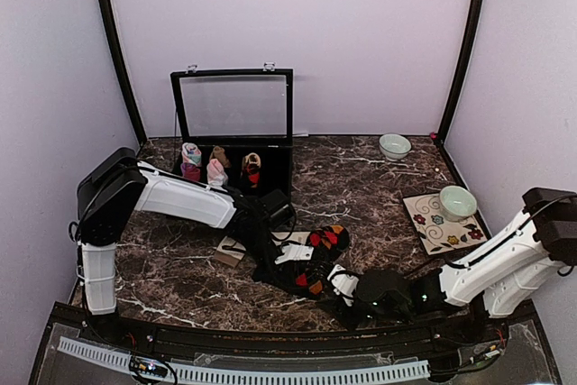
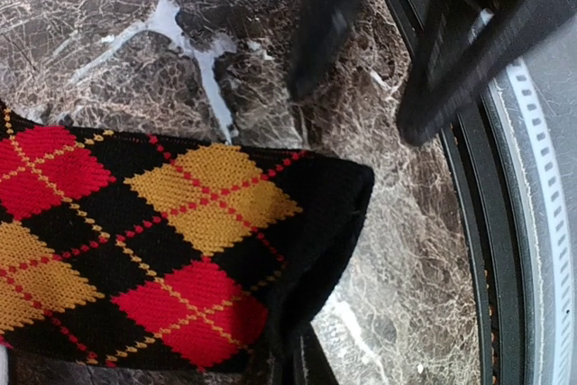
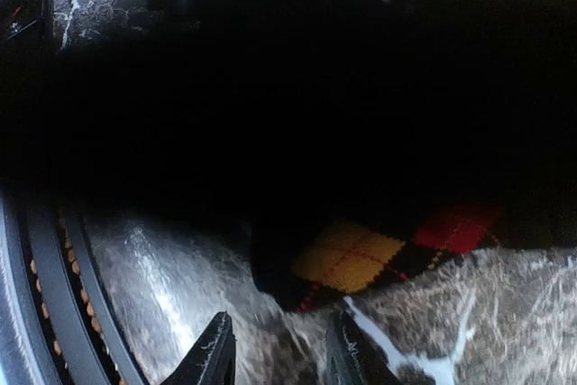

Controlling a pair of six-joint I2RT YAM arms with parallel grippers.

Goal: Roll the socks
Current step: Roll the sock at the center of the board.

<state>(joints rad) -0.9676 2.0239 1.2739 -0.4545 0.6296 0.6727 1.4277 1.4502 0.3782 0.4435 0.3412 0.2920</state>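
Lying near the table's [image 1: 379, 196] 6 o'clock edge: argyle sock [image 2: 180, 250], black with red and yellow diamonds, mostly flat on the marble. Left gripper [image 1: 272, 263], at the sock's 9 o'clock, clenched on its black edge. Right gripper [image 3: 281, 360], at the sock's 5 o'clock, fingers parted, grasping nothing, tips just short of the sock. Open case [image 1: 233, 123] at 11 o'clock.

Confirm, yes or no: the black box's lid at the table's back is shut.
No, the black box's lid stands upright and open, with sock bundles visible inside.
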